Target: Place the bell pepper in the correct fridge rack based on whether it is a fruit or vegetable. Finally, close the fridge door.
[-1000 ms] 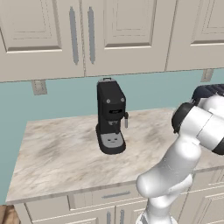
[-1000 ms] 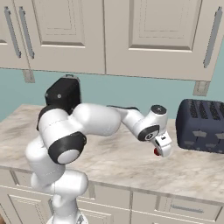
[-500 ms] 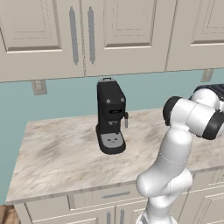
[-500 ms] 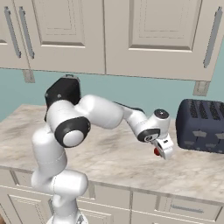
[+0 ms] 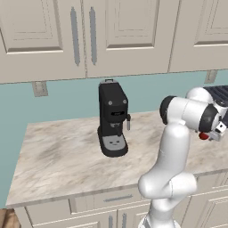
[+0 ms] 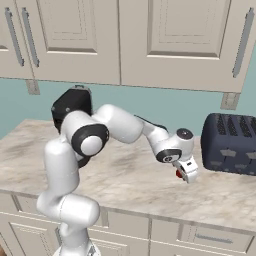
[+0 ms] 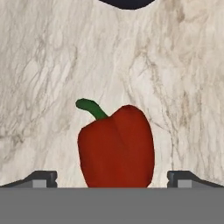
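Note:
The bell pepper (image 7: pixel 116 146) is glossy red with a green stem and lies on the marble counter (image 7: pixel 48 70). In the hand view it sits low in the picture, between the two dark fingertips (image 7: pixel 41 178). My gripper (image 7: pixel 114 179) is open, its jaws standing wide on either side of the pepper without touching it. From the right base view the gripper (image 6: pixel 189 175) hangs just over the counter with the pepper (image 6: pixel 178 173) a red spot beside it. The left base view shows the gripper (image 5: pixel 217 133) at the right edge, next to the pepper (image 5: pixel 203 136). The fridge is out of view.
A black coffee machine (image 5: pixel 112 118) stands at the back middle of the counter (image 5: pixel 58 160). A dark toaster (image 6: pixel 231 142) sits just right of the gripper. Wall cabinets (image 6: pixel 165 35) hang above. The counter's front edge (image 6: pixel 150 212) runs some way below the pepper.
The arm's shoulder and elbow have swung round, and the gripper has sunk a little lower over the pepper. The jaws have stayed open and the pepper has not moved.

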